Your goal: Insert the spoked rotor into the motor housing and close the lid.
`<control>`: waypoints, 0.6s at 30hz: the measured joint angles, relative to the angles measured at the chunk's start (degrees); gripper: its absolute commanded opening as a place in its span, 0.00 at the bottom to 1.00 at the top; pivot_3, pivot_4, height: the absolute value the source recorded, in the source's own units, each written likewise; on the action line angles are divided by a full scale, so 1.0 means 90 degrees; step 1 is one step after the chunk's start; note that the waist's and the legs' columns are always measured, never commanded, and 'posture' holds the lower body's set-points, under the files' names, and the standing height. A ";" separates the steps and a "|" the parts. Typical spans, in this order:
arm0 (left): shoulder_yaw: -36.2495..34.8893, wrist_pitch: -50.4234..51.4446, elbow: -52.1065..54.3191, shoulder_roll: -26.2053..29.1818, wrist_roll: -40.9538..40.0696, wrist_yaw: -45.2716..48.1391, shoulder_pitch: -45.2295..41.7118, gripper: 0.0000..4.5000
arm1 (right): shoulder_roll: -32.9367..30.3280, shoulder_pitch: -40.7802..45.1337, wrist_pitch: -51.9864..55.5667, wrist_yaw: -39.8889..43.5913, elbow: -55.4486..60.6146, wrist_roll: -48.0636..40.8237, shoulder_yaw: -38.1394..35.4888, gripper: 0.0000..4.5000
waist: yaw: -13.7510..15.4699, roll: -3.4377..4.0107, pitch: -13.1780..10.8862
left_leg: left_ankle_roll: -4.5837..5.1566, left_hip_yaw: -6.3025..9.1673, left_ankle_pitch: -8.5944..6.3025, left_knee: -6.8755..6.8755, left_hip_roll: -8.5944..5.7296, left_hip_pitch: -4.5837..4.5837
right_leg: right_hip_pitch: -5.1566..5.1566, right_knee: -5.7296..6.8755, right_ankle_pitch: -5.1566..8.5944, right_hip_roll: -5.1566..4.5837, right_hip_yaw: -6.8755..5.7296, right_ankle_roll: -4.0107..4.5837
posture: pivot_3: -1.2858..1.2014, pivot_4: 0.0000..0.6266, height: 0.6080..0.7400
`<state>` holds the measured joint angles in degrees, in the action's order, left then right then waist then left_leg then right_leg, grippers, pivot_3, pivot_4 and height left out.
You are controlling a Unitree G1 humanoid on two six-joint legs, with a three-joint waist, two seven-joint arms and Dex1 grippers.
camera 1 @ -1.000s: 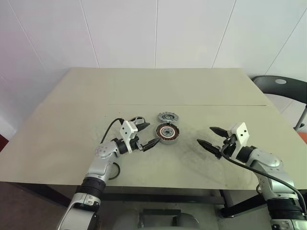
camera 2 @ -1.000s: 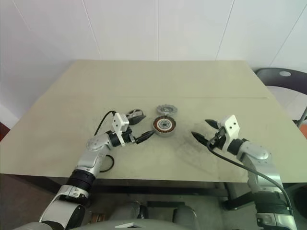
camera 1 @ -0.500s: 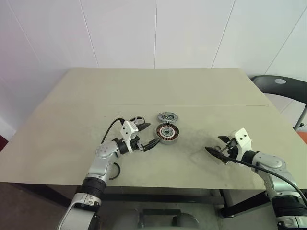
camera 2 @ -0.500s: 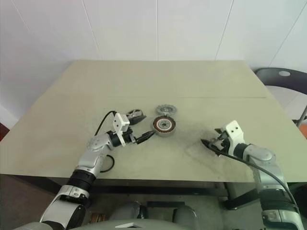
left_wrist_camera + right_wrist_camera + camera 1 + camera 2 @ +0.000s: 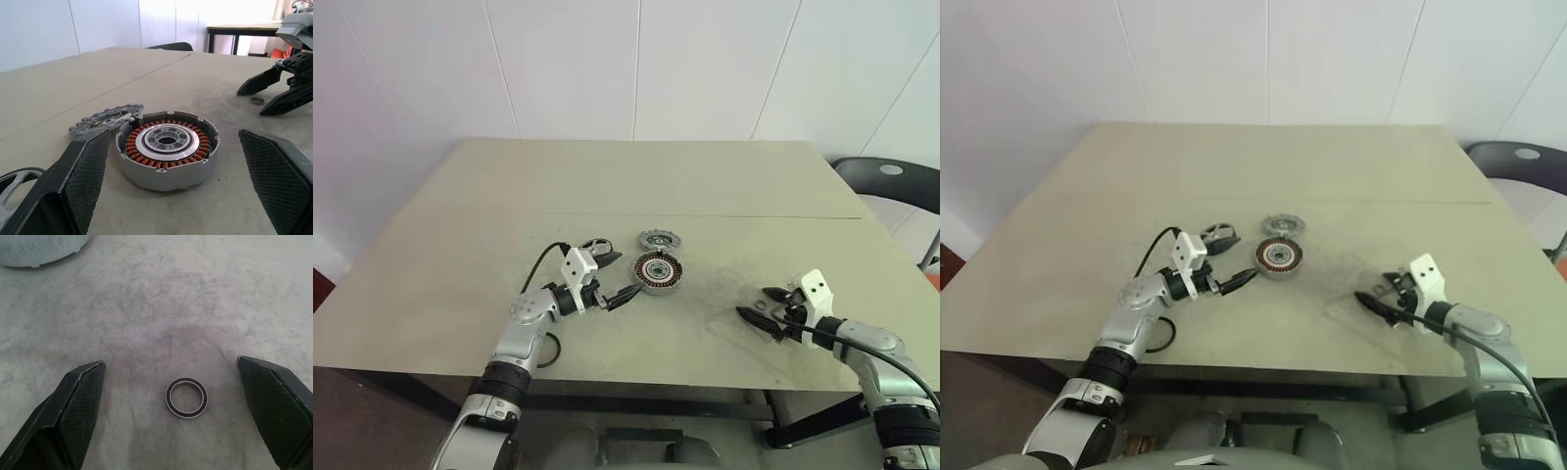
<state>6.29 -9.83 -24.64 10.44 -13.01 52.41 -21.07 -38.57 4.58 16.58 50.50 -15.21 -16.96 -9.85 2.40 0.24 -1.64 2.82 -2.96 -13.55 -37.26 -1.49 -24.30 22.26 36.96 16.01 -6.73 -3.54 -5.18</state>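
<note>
Beige tabletop (image 5: 705, 176) carries the motor housing (image 5: 655, 272) near its middle, lid touching its far side. I see my left gripper (image 5: 612, 277) level beside the housing, jaws spread, empty. My right gripper (image 5: 767, 309) tilts downward, released (straddling a small ring (image 5: 186, 397)).

On the beige table (image 5: 460, 245) the motor housing (image 5: 656, 272), with its ring of copper windings, sits near the middle. The lid lies just beyond it, on the far side. The left gripper (image 5: 616, 277) is at the housing's left, its two black fingers spread, with the spoked rotor close by the farther finger. The right gripper (image 5: 762, 308) is low over the table well to the right, fingers apart. A dark chair (image 5: 891, 181) stands at the far right.
</note>
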 measured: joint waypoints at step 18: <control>0.0033 -0.0099 -0.0202 0.0005 0.0136 -0.0024 -0.0008 1.00 | -0.0056 -0.0081 -0.0053 0.0223 -0.0134 -0.0147 -0.0148 0.18 | -0.0008 0.0000 0.0001 | -0.0012 0.0001 -0.0008 0.0001 0.0001 0.0000 | -0.0001 -0.0004 0.0001 0.0000 -0.0001 0.0001 | 0.52 0.00 1.00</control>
<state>6.59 -10.72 -26.45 10.48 -11.78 52.19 -21.14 -39.07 3.85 16.10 52.51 -16.41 -18.28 -11.19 2.32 0.24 -1.63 2.71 -2.95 -13.62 -37.25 -1.49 -24.30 22.25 36.92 16.02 -6.73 -3.55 -5.17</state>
